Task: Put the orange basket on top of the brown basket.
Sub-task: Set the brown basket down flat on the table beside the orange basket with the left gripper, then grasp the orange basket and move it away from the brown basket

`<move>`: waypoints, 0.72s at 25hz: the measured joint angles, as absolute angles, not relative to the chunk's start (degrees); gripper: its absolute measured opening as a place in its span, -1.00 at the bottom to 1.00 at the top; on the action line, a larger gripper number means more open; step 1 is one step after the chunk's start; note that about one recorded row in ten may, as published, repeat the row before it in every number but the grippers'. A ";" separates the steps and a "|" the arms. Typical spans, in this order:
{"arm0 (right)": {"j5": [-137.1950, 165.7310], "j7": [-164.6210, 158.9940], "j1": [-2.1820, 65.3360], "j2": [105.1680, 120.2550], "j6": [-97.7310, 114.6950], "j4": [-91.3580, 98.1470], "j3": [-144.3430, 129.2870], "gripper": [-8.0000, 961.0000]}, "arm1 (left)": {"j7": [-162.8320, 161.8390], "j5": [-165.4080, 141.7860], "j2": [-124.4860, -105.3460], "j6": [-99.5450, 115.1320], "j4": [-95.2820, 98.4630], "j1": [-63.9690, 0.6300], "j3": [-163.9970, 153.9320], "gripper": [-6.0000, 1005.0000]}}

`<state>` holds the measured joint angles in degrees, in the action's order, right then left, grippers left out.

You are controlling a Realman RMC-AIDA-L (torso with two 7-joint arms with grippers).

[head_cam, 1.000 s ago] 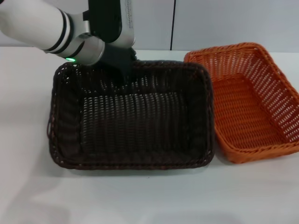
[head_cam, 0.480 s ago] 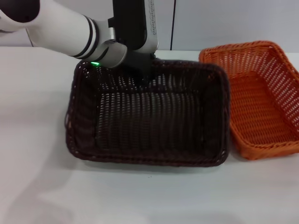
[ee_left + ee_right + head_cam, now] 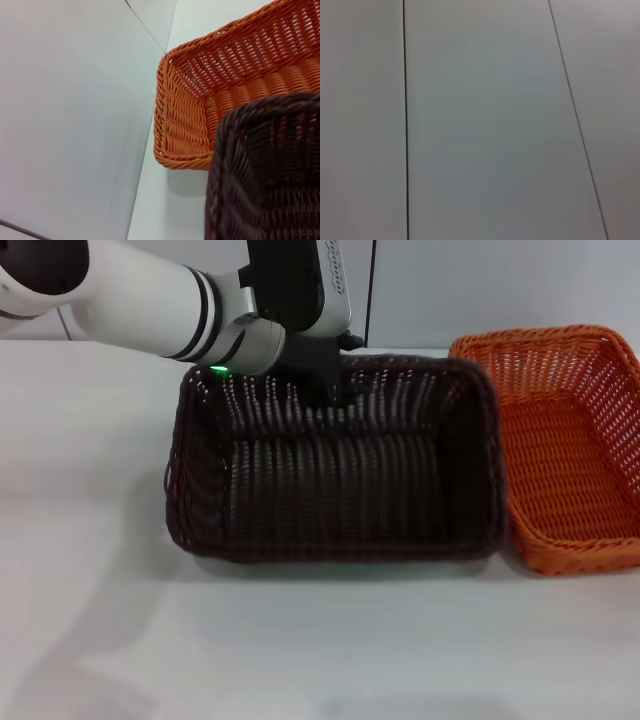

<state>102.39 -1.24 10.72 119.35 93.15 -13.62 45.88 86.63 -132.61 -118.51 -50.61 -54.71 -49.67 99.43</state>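
The brown basket [image 3: 330, 490] sits in the middle of the head view, its far rim raised and its right edge close against the orange basket [image 3: 570, 440]. The orange basket rests on the white table at the right, partly cut off by the picture's edge. My left gripper [image 3: 325, 390] is partly open at the brown basket's far rim, near the middle of that rim. The left wrist view shows the orange basket [image 3: 210, 100] beyond a corner of the brown basket [image 3: 265, 175]. My right gripper is out of view; its wrist view shows only wall panels.
The white table [image 3: 100, 590] stretches to the left and front of the baskets. A pale panelled wall [image 3: 480, 290] with a dark vertical seam stands behind the table. My left arm [image 3: 140, 310] reaches in from the upper left.
My left gripper has carried the brown basket to the right, toward the orange basket, with its far rim rising. The orange basket has shifted right in the view.
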 joint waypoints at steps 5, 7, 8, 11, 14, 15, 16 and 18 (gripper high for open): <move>102.39 -1.23 10.66 119.35 93.16 -13.63 45.88 0.57 | 86.56 -132.62 -118.49 -47.36 -57.12 -48.26 98.76 0.08; 102.39 -1.23 10.65 119.36 93.16 -13.68 45.88 0.57 | 86.49 -131.57 -118.57 -42.52 -62.26 -44.75 97.83 0.24; 102.39 -1.23 10.64 119.38 93.17 -13.73 45.88 0.57 | 86.47 -129.56 -118.59 -36.78 -66.47 -41.43 96.27 0.32; 102.39 -1.23 10.56 119.44 93.17 -13.79 45.88 0.57 | 86.71 -122.28 -118.28 -20.86 -73.31 -34.50 90.05 0.56; 102.39 -1.23 10.71 119.44 93.16 -13.79 45.88 0.57 | 86.34 -118.57 -117.99 2.40 -77.17 -28.69 81.58 0.59; 102.39 -1.23 10.88 119.44 93.14 -13.81 45.88 0.57 | 85.38 -119.11 -118.00 12.43 -77.66 -26.78 77.79 0.59; 102.39 -1.23 11.12 119.43 93.08 -13.86 45.88 0.57 | 84.52 -119.94 -118.01 17.71 -77.75 -25.90 75.89 0.60; 102.39 -1.23 11.78 119.32 92.81 -14.06 45.88 0.57 | 77.83 -125.14 -118.06 33.67 -77.24 -22.77 69.22 0.62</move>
